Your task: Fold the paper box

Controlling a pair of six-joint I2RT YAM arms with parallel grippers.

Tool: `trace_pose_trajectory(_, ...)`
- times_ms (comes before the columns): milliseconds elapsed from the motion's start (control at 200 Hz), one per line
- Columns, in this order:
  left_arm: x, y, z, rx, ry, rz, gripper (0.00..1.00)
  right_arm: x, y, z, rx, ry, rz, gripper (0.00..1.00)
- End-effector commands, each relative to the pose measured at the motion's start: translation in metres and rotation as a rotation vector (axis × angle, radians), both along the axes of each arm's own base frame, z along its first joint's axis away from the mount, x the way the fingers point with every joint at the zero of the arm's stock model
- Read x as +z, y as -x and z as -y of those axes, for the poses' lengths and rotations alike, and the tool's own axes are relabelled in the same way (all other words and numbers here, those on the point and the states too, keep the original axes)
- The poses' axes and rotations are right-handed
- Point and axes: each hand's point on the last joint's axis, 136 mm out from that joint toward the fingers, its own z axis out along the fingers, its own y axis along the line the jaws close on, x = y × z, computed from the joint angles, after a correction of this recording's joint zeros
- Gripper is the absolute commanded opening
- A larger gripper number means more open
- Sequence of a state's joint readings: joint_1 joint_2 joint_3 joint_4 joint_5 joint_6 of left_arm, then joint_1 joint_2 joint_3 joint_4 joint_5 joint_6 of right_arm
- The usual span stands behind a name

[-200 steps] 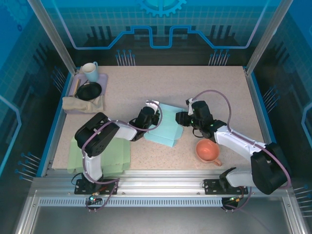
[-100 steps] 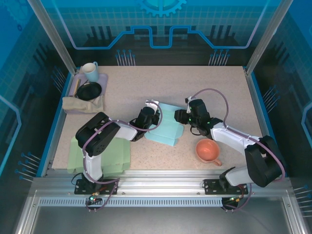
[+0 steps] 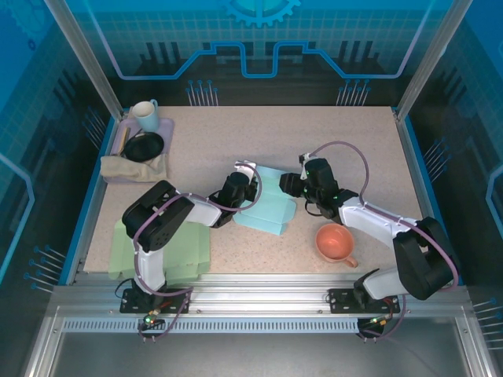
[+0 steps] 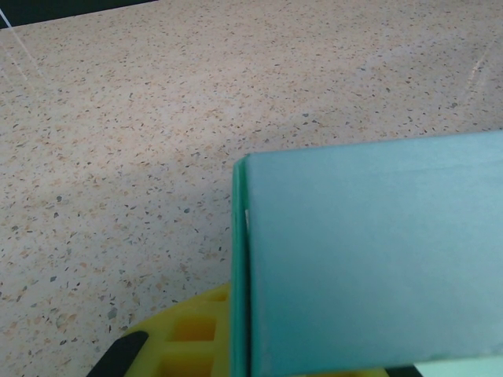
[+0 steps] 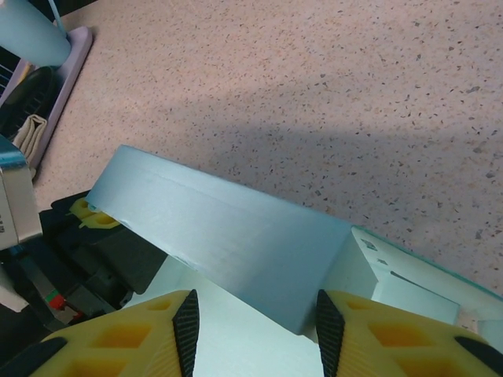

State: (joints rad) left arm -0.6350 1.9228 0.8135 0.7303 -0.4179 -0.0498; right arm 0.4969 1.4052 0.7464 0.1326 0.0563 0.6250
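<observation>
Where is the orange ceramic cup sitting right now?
In the top external view, the orange ceramic cup sits on the speckled table, in its right half toward the near edge, right of and nearer than the light blue paper box.

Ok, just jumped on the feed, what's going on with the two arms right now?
Both arms are on the pale blue paper box mid-table. The left gripper sits at its left edge, a panel clamped between its fingers. The right gripper is open, fingers straddling a raised flap. The box is only partly folded.
</observation>
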Motion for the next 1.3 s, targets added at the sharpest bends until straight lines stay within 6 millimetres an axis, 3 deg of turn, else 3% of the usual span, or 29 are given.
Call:
trace_pose_trajectory(0, -0.046, 0.017, -0.009, -0.019, -0.092, -0.123, 0.0, 0.013, -0.007, -0.011, 0.014, -0.06, 0.017, 0.45)
trace_pose_trajectory(355, -0.046, 0.017, -0.01, -0.017, -0.09, -0.121, 0.0, -0.007, -0.007, 0.001, -0.047, -0.024, -0.017, 0.46)
trace_pose_trajectory(665, -0.046, 0.017, -0.009, -0.019, -0.089, -0.12, 0.0, -0.013, -0.012, 0.005, -0.078, -0.004, -0.013, 0.46)
trace_pose_trajectory(965, -0.047, 0.018, -0.009, -0.023, -0.092, -0.123, 0.0, 0.013, -0.011, -0.045, 0.13, -0.218, 0.046, 0.45)
trace_pose_trajectory(1295, -0.046, 0.018, -0.009, -0.023, -0.091, -0.122, 0.0, 0.035, -0.004, -0.041, 0.113, -0.362, 0.174, 0.43)
